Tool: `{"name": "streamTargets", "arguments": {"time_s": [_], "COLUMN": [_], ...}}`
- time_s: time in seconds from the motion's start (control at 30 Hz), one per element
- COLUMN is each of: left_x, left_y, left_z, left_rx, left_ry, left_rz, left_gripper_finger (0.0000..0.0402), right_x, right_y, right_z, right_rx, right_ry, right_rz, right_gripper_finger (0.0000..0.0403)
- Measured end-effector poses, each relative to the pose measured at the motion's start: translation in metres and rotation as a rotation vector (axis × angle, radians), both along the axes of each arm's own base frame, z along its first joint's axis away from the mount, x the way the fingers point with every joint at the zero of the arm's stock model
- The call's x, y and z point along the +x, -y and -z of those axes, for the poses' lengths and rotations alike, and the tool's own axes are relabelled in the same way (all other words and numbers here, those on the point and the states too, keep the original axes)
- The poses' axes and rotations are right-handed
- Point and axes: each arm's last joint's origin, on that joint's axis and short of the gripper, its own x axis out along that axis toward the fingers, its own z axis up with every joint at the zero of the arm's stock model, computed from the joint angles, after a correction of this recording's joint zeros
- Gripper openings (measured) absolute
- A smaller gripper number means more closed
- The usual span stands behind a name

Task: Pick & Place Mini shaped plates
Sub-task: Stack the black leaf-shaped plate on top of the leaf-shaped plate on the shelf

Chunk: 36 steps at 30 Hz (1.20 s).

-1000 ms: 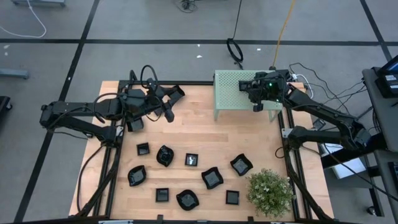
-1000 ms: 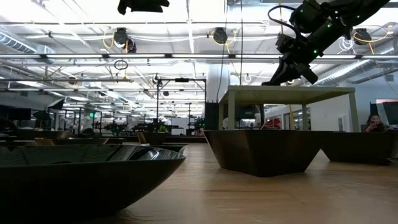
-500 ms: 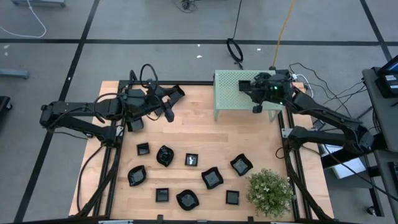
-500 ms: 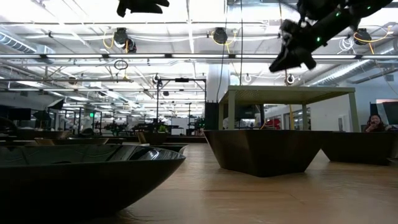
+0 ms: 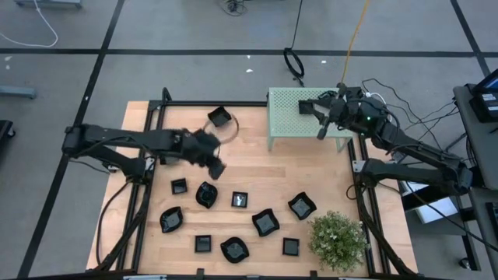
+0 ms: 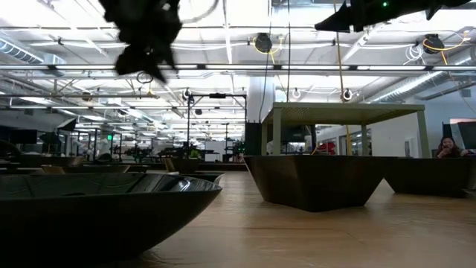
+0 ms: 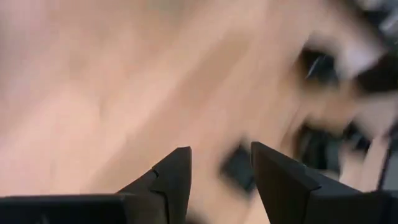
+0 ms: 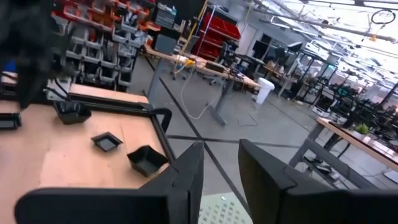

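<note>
1. You have nine mini shaped plates point(image 5: 233, 223) lying loose across the near half of the table, glossy black and upright.
2. Some are square point(image 5: 179, 187), others wavy-rimmed point(image 5: 302, 206).
3. One more plate point(image 5: 219, 117) sits apart near the far edge.

My two arms are dark, nearly black. The mini shaped plates point(image 5: 265, 223) are glossy black against the pale wooden table point(image 5: 257, 175) — its planks light tan. The perforated stand point(image 5: 289, 115) is pale green, dotted with small holes — the bushy plant point(image 5: 337, 241) speckled green.
</note>
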Motion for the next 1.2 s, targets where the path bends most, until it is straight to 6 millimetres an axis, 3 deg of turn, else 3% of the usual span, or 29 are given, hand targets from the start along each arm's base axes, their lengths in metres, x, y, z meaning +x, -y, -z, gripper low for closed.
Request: {"name": "streamTargets", "arguments": {"time_s": [0.2, 0.37, 0.87, 1.2], "left_x": [-0.004, -0.003, -0.003, -0.014], "left_y": [0.018, 0.023, 0.027, 0.039], "left_z": [0.048, 0.071, 0.083, 0.115], "left_rx": [-0.093, -0.147, -0.142, -0.276], "left_ry": [-0.441, -0.637, -0.687, -0.666], "left_rz": [-0.076, -0.139, -0.164, -0.120], "left_gripper_finger": [0.0170, 0.0170, 0.0170, 0.0170], "right_x": [0.001, 0.001, 0.001, 0.001], "right_y": [-0.003, -0.003, -0.003, -0.003], "right_z": [0.000, 0.000, 0.007, 0.007], "right_rx": [0.000, 0.000, 0.035, 0.035], "right_ry": [0.000, 0.000, -0.060, -0.061], "right_rz": [-0.017, -0.017, -0.017, -0.017], "right_gripper_finger": [0.0089, 0.0091, 0.0091, 0.0090]}}
